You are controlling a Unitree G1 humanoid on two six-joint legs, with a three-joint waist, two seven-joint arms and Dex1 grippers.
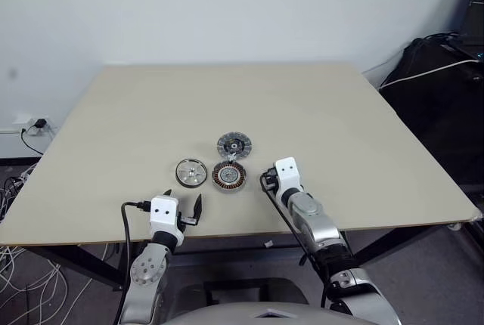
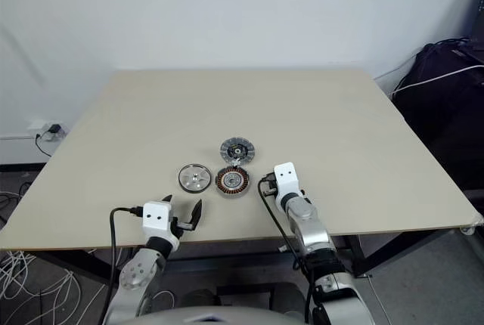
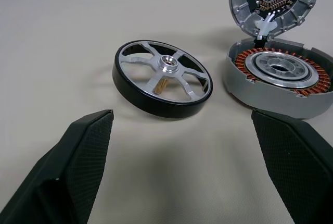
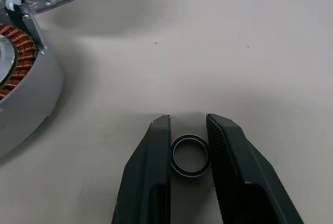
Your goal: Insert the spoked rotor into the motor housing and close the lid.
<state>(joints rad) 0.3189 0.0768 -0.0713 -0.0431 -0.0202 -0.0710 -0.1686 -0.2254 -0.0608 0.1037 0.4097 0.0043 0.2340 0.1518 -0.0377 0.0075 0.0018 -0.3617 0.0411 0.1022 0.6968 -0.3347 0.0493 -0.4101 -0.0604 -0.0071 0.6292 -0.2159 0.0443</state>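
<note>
Bright, even light (seemingly from overhead) casts soft shadows on the table (image 1: pixel 363 128); focus sharp throughout.

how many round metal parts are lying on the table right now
4: the silver spoked rotor on the left, the copper-wound motor housing beside it, the ribbed grey lid hinged open behind, and a small dark ring between the right gripper's fingers.

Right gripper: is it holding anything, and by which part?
The right gripper has its fingers against opposite outer sides of a small dark ring lying on the table; a firm hold cannot be told.
</note>
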